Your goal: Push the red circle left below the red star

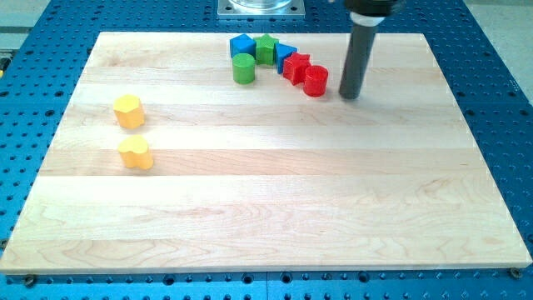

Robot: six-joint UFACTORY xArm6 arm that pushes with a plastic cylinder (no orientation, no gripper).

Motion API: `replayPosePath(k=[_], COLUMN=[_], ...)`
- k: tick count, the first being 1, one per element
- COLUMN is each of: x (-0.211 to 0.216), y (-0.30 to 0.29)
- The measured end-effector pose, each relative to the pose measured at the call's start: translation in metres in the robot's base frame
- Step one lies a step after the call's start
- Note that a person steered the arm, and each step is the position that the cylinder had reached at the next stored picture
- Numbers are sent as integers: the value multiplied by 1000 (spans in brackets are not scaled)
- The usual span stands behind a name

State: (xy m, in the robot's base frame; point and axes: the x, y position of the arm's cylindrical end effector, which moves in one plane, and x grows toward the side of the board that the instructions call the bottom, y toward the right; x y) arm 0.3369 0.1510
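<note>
Camera view: no gripper on this rig, so nothing to open or close; just a dark rod, and my tip (350,96) sits on the wooden board (250,217) near the view's top, right of centre. Red circle (316,81) is just to the view's left of my tip, close but w/ a thin gap, not touching as far as I can tell; red star (296,66) is up and further left of my tip, touching the circle's upper-left side. Beyond the star, further left: blue triangle-ish block (284,52), green star-like block (266,49), blue block (241,45), green cylinder (243,68). Two yellow blocks (129,111) (135,153) are well apart from my tip, far to the view's left and lower.

Step in hand, as I judge it: contact on the circle's right side, then push left. To do it well: the circle needs to end below the star, so I'd meet it slightly on its upper-right, driving it left and a bit toward the view's bottom; a straight-left push at this height risks jamming it into the star and shoving the whole cluster. Keep it slow; stop once the circle is under the star.
</note>
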Motion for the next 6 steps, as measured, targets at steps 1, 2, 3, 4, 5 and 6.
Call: replayPosePath(k=[1, 2, 3, 4, 5, 6], x=[-16, 9, 53, 29, 10, 68], y=[-75, -75, -100, -121, -148, -147])
